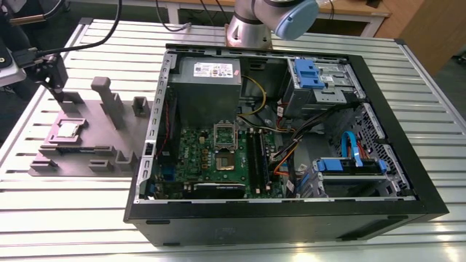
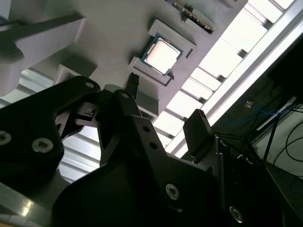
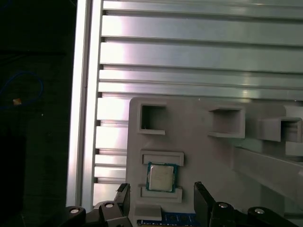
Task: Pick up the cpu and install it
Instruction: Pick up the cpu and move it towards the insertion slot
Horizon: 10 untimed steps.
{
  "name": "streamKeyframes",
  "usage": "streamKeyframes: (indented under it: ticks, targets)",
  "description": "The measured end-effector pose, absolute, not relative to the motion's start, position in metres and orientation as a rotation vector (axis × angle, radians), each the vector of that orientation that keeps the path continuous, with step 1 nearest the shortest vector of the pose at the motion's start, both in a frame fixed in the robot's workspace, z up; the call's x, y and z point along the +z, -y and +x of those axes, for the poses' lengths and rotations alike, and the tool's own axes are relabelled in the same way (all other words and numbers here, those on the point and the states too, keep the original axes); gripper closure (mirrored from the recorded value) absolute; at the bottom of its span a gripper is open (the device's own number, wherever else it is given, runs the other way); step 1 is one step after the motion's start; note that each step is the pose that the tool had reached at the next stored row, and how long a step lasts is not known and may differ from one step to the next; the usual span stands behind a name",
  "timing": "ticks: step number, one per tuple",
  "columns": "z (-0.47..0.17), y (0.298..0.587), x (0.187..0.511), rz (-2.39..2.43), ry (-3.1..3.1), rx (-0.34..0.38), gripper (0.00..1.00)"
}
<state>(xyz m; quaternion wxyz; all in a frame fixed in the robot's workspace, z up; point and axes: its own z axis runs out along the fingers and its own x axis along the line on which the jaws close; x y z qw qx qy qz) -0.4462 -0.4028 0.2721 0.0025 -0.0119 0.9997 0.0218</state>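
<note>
The cpu [image 1: 69, 129] is a small silver square lying in a raised pocket on the grey fixture plate [image 1: 95, 155], at the exterior view's left. My gripper [image 1: 63, 99] hangs just above the plate, a little behind the cpu. In the first wrist view the cpu [image 3: 161, 177] sits right beyond my open gripper [image 3: 162, 199], in line with the gap. The second wrist view shows the cpu [image 2: 162, 56] past the gripper [image 2: 165, 106], whose dark fingers stand apart with nothing between them. On the green motherboard [image 1: 196, 164] the socket [image 1: 224, 162] lies open with its silver frame [image 1: 223, 132] raised.
The open black computer case [image 1: 291, 218] fills the middle of the slatted metal table [image 1: 65, 218]. Inside are a grey power supply [image 1: 207, 76], blue drive brackets [image 1: 350, 164] and loose cables [image 1: 291, 142]. Tall grey posts [image 1: 109, 101] rise from the fixture plate beside the gripper.
</note>
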Motion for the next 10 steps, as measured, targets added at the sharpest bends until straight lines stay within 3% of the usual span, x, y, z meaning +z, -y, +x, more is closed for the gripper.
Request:
streamKeyframes:
  ticks: [10]
  targets:
    - [-0.446, 0.404, 0.256, -0.035, -3.136, 0.068, 0.35]
